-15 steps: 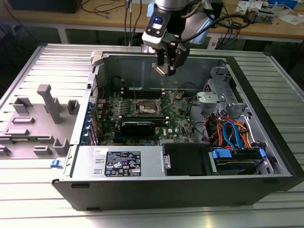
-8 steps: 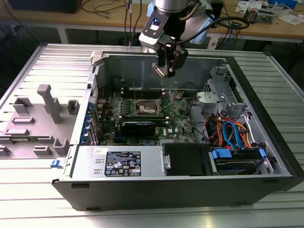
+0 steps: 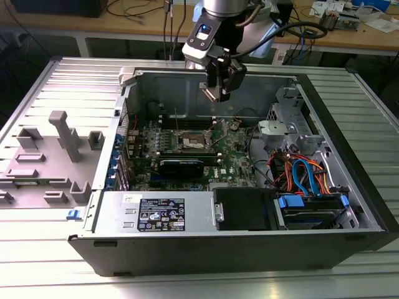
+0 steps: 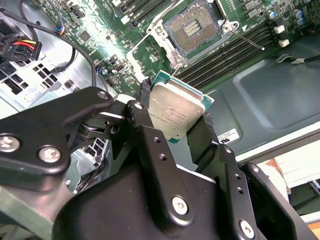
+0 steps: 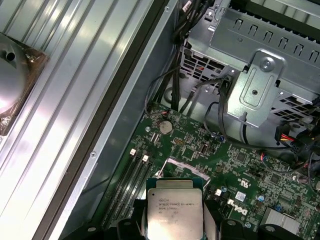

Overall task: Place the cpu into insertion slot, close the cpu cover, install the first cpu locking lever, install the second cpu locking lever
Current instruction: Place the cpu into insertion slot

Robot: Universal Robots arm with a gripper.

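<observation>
ribbed metal table (image 3: 37, 255): at the exterior view's left, a grey parts holder (image 3: 53, 156); beside it, an open computer case (image 3: 249, 249). green board (image 3: 237, 165) inside the case; insertion slot (image 4: 193, 29) bare, contacts exposed, nothing seated. hand (image 3: 220, 87): hangs above the board, pinching the cpu (image 4: 174, 114) by two opposite edges, metal top seen in both wrist views; cpu well clear of the slot. at the exterior view's right, a drive cage (image 3: 283, 128) and coloured cables (image 3: 299, 174). judged progress: cpu carried but not yet placed; cover and both levers not yet done.
</observation>
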